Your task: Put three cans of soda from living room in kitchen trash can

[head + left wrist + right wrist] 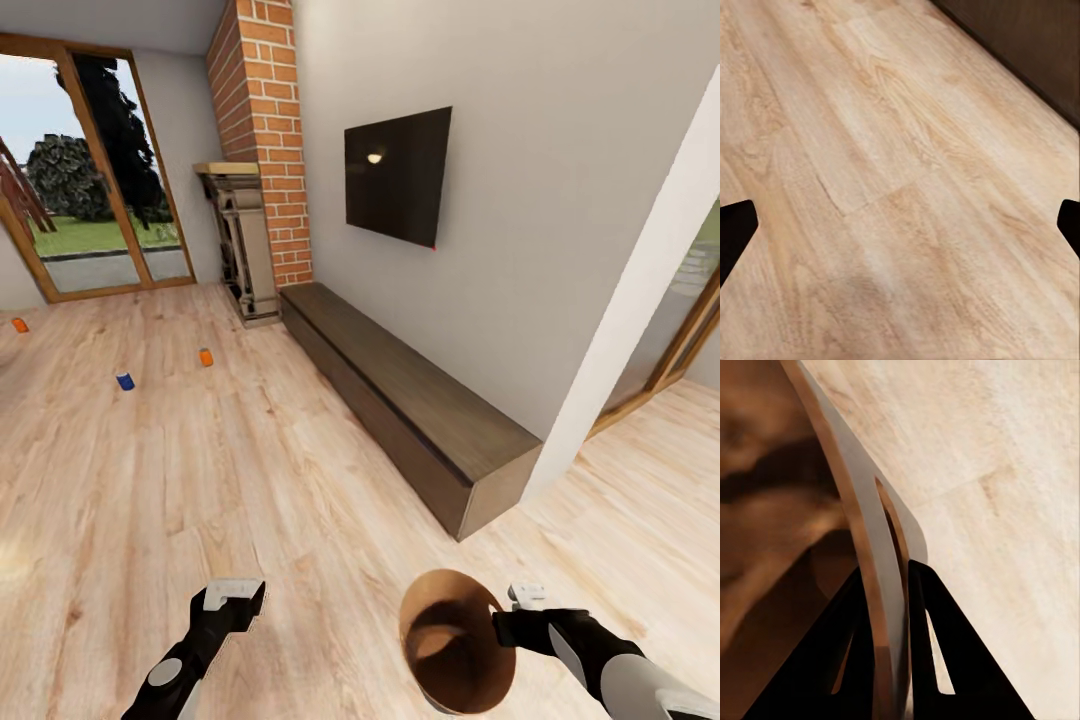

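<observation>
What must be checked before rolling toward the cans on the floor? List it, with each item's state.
1. Bin held: the right pincer is clamped on the wall of the tash can: ok.
2. Left pincer free: open, with bare floor beneath: ok.
3. Cans located: the blue can and two orange cans stand on the wood floor: ok.
4. Cans in reach: all far ahead: not ok.
5. Bin empty: inside partly shadowed: cannot tell.

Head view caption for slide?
Right gripper holds the trash can by its rim; three soda cans lie ahead.
</observation>
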